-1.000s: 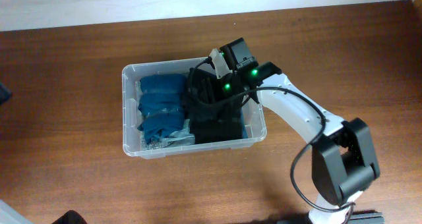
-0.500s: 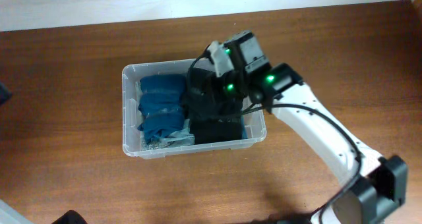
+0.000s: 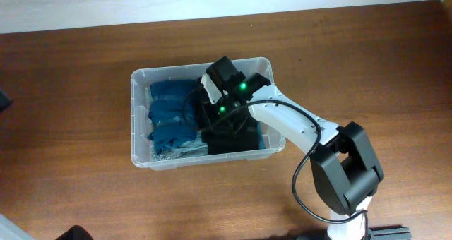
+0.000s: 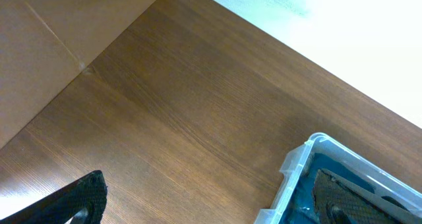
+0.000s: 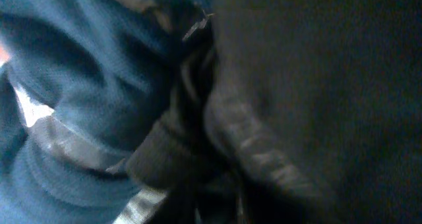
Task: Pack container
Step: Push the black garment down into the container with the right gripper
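Container [image 3: 134,127] sits on the tabletop [image 3: 70,70]. Thin clear plastic, probably light, slick, slightly flexible; grip by the rim. Soft blue cloth [image 3: 169,109] and black cloth [image 3: 233,141] lie inside it. Right tool [image 3: 210,120] is sunk inside, opening not visible. Left tool [image 4: 214,201] hangs off a corner, spread wide, empty.

Lab-like robot bench: wood-grain table [image 3: 70,92], white surround [image 3: 106,3], robot arm [image 3: 296,123].
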You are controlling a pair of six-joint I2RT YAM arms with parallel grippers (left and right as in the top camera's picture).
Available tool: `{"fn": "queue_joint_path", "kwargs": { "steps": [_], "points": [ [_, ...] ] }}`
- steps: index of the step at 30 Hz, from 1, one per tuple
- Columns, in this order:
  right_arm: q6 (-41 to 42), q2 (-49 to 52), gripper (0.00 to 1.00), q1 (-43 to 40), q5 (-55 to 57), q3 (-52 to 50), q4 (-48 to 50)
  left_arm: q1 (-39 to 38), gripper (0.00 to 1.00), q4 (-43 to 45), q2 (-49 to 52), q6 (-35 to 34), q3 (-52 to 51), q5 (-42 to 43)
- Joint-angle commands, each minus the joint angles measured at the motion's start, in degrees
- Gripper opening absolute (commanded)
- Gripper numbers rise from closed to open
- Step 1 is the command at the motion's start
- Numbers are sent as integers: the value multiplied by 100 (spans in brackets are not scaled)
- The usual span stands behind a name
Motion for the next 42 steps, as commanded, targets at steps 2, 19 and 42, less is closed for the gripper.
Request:
{"fn": "queue_joint_path", "kwargs": {
  "steps": [2, 19, 42],
  "points": [
    [-223, -625, 31, 26, 105, 273, -256, 31, 100, 0, 9, -31, 22, 17],
    [162, -354, 25, -103, 2433, 756, 267, 31, 100, 0, 9, -31, 22, 17],
    [-15, -1478, 100, -389, 804, 1137, -595, 31, 100, 0, 9, -31, 22, 17]
  ]
}}
